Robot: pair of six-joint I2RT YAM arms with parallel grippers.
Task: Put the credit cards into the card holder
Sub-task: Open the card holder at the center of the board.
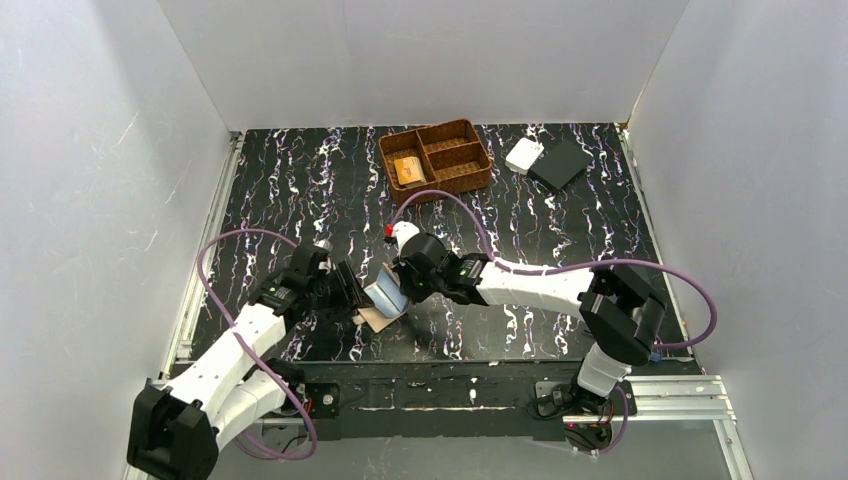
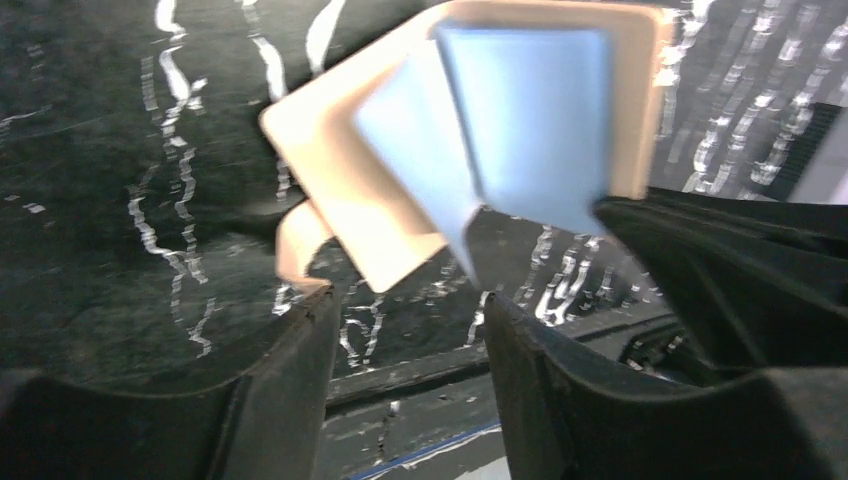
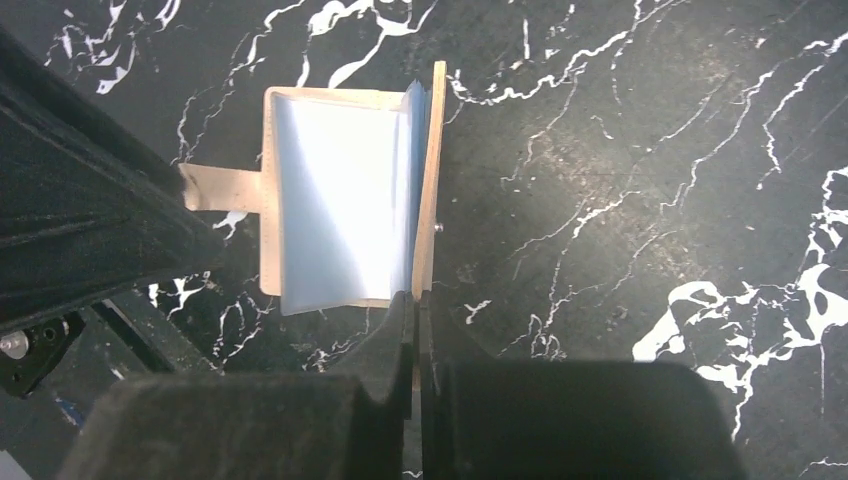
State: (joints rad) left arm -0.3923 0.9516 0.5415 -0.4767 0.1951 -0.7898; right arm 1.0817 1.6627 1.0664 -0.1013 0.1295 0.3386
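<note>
With right tool point(image 3: 415, 300) clenched on 1 upright cover and left tool point(image 2: 405, 310) released just beside, holding card holder point(image 3: 340, 200) open for credit cards point(image 1: 408, 170).

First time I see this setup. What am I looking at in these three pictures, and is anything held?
Two white robot arms, left and right, are bolted at the near edge of the table, each ending in a two-finger pincer. The wide picture comes from a fixed camera overhead; the other two from cameras on each wrist. On the black table lie a tan card holder, opened, blue inside, a woven basket with an orange card in one compartment, a white piece and a black square. The right pincer is shut on the card holder's raised tan flap. The left pincer is open beside it, holding nothing.
</note>
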